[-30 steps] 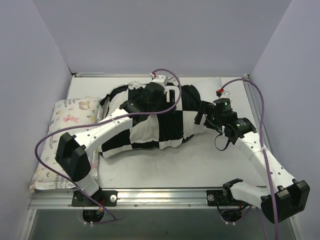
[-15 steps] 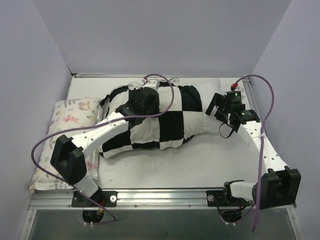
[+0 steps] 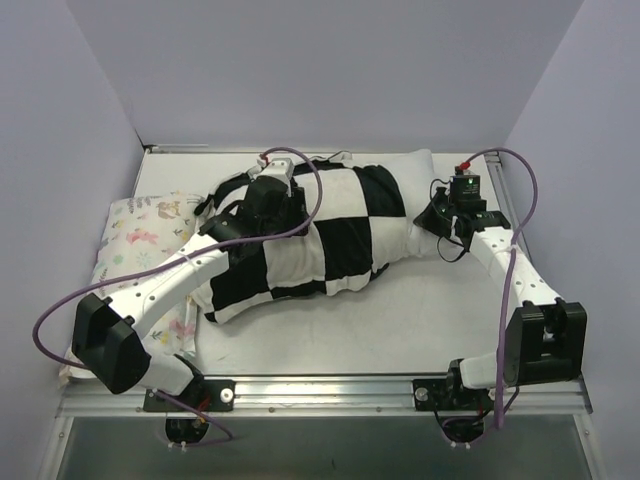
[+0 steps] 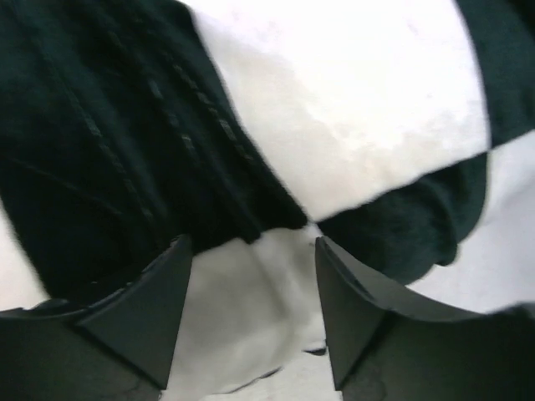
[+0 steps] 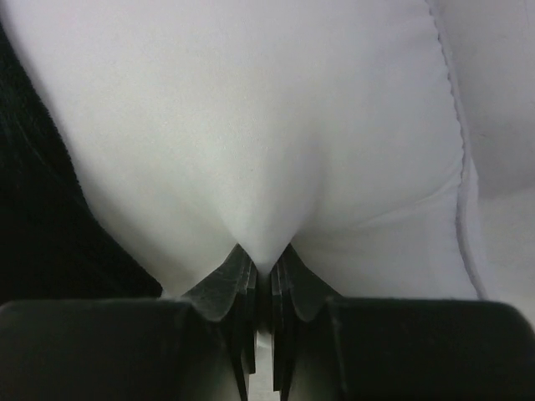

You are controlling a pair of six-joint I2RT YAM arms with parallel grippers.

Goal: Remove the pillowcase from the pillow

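The black-and-white checkered pillowcase lies across the middle of the table, with the white pillow sticking out of its right end. My right gripper is at that exposed end. The right wrist view shows the right gripper shut, pinching a fold of the pillow, with the dark pillowcase at the left edge. My left gripper is over the pillowcase's left part. In the left wrist view the left gripper stands open, its fingers spread over the pillowcase, white cloth between them.
A smaller floral-print pillow lies along the table's left side, beside the pillowcase. Grey walls close in the table on the left, back and right. A metal rail with both arm bases runs along the near edge.
My right arm swung out to the back right, then came onto the pillow's exposed end and shut on it. My left gripper slid left along the pillowcase. About as much white pillow shows at the right as before.
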